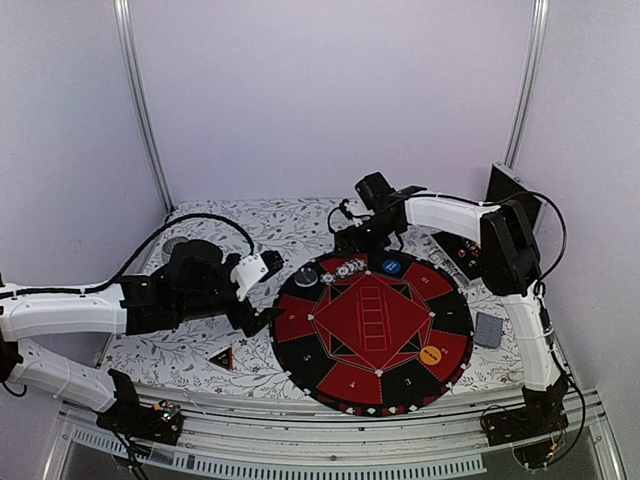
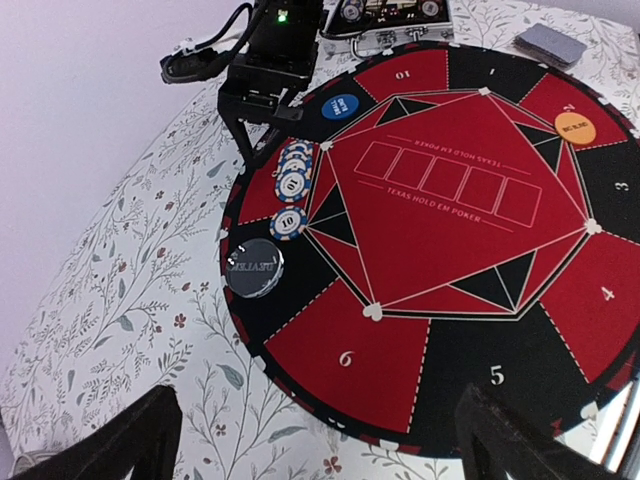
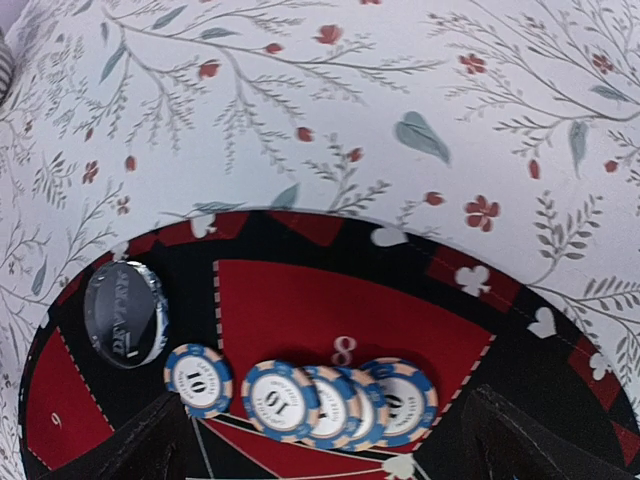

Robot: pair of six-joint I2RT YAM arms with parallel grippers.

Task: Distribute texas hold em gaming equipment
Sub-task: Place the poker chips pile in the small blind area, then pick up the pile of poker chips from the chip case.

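The right gripper [image 3: 330,445], fingers spread wide and holding nothing, hangs just over the overlapping blue-and-white poker chips [image 3: 330,400] on the red-and-black mat [image 3: 300,300], its tips a little above it, so rise straight up, sparing the lone chip [image 3: 198,380] beside one finger.

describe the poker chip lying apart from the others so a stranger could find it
Find the round red-and-black mat, then its red segment numbered 8, where blue-and-cream poker chips lie in an overlapping row. The lone chip lies between that row and the dark shiny disc, the only one no other chip overlaps.
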